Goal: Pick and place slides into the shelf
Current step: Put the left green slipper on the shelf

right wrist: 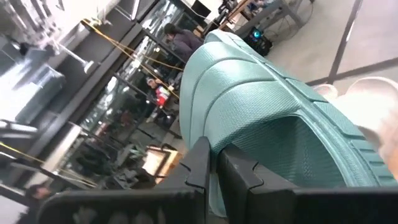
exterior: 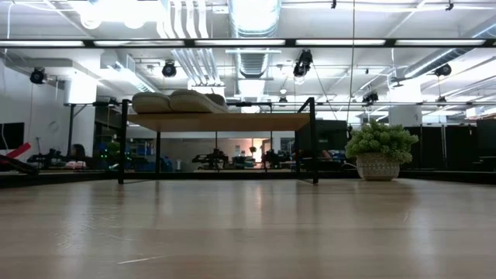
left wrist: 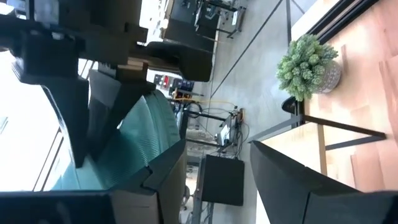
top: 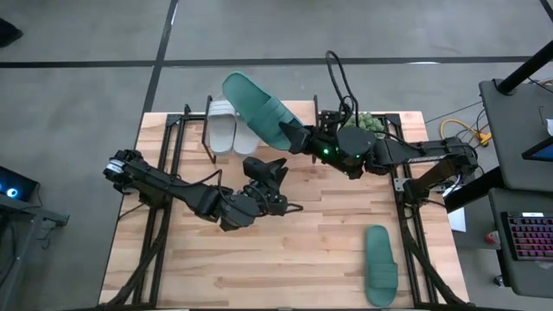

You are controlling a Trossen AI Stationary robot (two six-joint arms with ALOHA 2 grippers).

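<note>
Plank tabletop (top: 259,259) on grey floor, open workshop beyond with ceiling ducts and lamps. Left arm reaches in from the table's left edge to mid-table; left gripper (top: 281,206) hovers over bare boards, fingers (left wrist: 292,186) apart with nothing between them, pointed toward the right arm. At the far edge, left of centre, the shelf (top: 226,111) stands with two pale slides (top: 233,128) side by side on its plank top; in the low view these show as two rounded humps (exterior: 178,101) on the left part of the plank (exterior: 225,122). Just right of them, one teal slide (top: 259,108) is held up at a tilt, its free end out past the table's far edge, its middle overlapping the right pale slide from above; whether they touch I cannot tell. Right gripper (top: 298,138) is clamped on that teal slide's near end; right wrist view shows the fingers (right wrist: 202,165) pinched tight on the teal ribbed strap (right wrist: 261,112). Right arm comes in from the table's right edge. Behind the gripper, near the far right corner, a small potted plant (exterior: 377,153). Second teal slide (top: 379,266) lies flat at the near right of the table, well apart from both grippers. People sit at benches in the room's background (right wrist: 180,43).
</note>
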